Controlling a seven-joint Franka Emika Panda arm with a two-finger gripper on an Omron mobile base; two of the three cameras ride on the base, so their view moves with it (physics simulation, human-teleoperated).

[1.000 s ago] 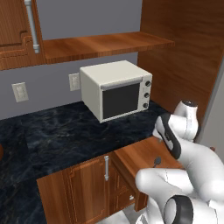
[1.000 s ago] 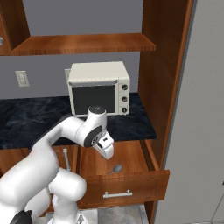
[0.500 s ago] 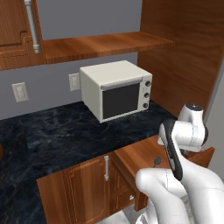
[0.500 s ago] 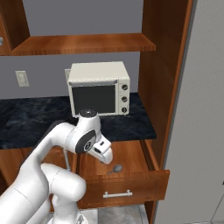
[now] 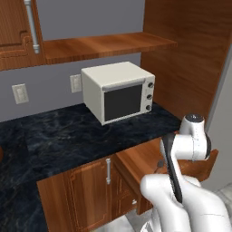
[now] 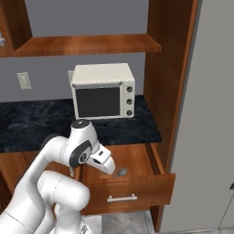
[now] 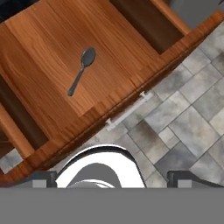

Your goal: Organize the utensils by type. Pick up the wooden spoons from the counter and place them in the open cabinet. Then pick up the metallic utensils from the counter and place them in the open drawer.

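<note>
A dark metallic spoon (image 7: 81,70) lies loose on the wooden floor of the open drawer (image 7: 48,39), handle pointing toward the drawer front. Its bowl (image 6: 122,172) also shows in the right base view. My gripper (image 7: 112,178) hangs above the drawer's front edge, open, with nothing between its fingers. From the right base camera the gripper (image 6: 108,165) is just left of the spoon, clear of it. The open cabinet shelf (image 6: 91,44) (image 5: 104,45) runs above the counter. The wooden spoons are out of view.
A white toaster oven (image 5: 118,91) (image 6: 103,91) stands on the dark marble counter (image 5: 59,136). A tall wooden panel (image 6: 167,68) borders the drawer on the right. Grey floor tiles (image 7: 183,113) lie below the drawer front and its metal handle (image 7: 127,111).
My arm's wrist has swung lower over the drawer. The spoon stays where it lay in the drawer. The jaws remain open.
</note>
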